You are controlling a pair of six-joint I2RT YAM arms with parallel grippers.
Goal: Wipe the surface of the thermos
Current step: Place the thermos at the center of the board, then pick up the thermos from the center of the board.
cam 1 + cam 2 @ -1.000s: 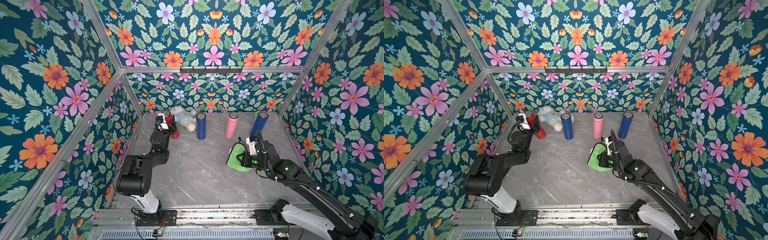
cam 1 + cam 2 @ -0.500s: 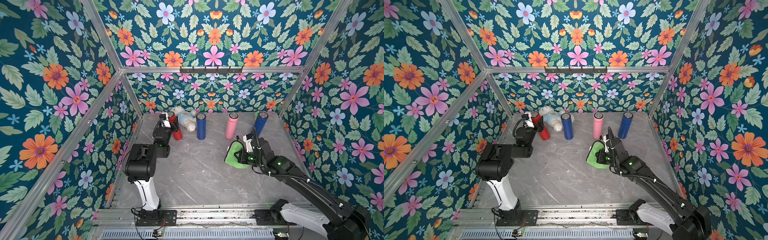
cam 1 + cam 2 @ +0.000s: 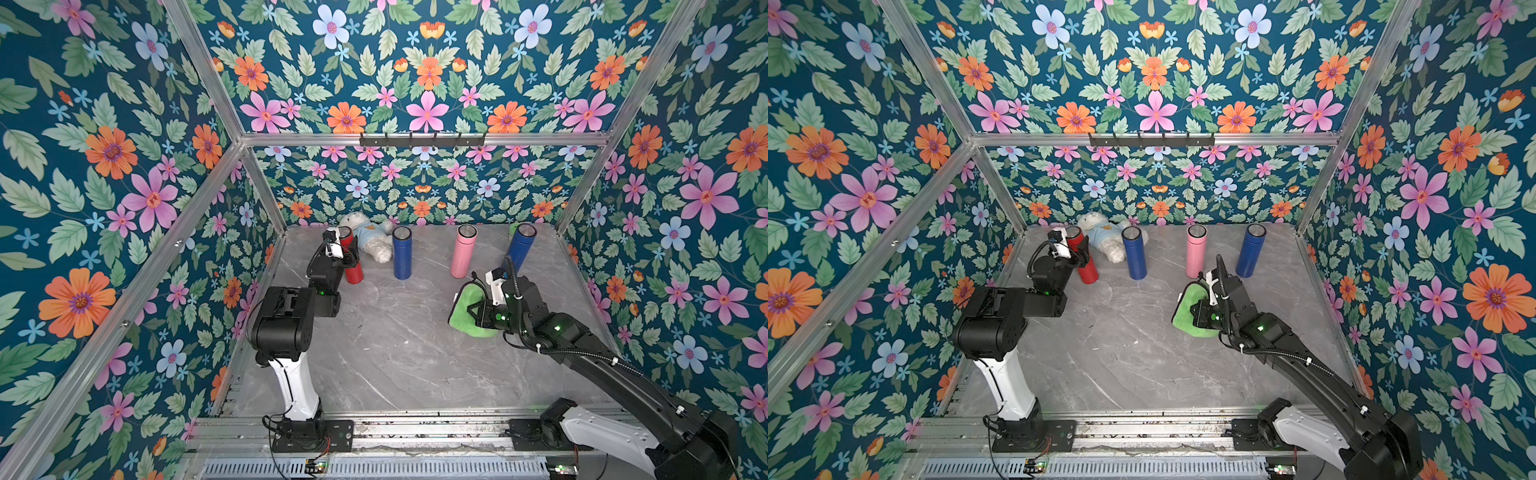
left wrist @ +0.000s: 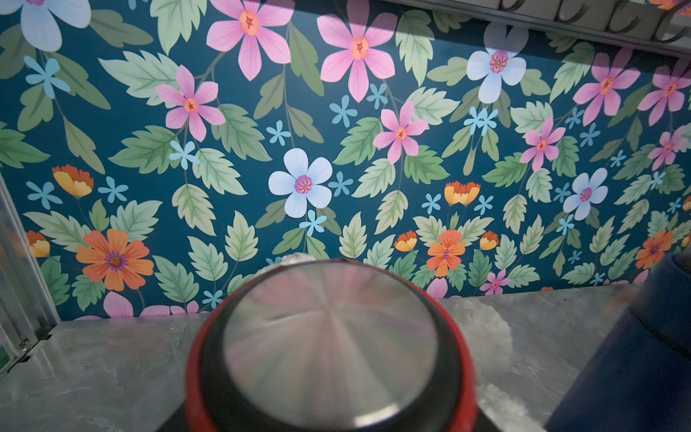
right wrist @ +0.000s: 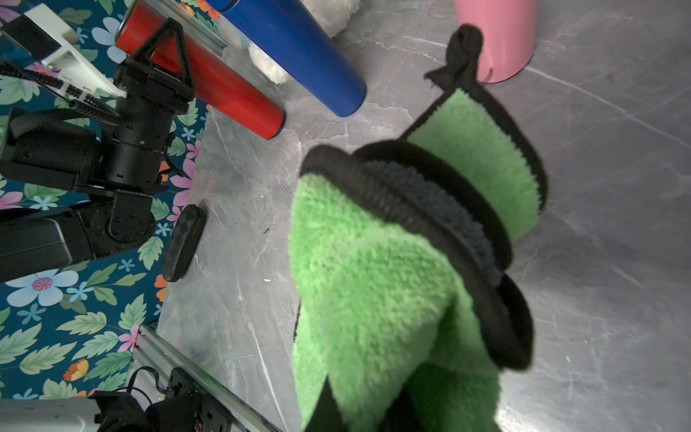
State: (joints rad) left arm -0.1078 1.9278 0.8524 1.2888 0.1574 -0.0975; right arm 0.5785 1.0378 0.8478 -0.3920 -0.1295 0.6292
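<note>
Red thermos (image 3: 355,271) gripped by the left tool (image 3: 345,254); green cloth (image 3: 465,295) pinched in the right tool (image 3: 478,311).
The thermos is a slim, glossy red cylinder with a brushed-steel lid. It stands about upright, clasped near its top, its body reaching down below the tool. The fluffy, black-edged cloth hangs folded from the closed tool, draping below it.

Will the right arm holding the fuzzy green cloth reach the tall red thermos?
Probably yes: bare grey marble tabletop lies between the fuzzy green cloth and the tall red thermos, though the left claw grips it.
</note>
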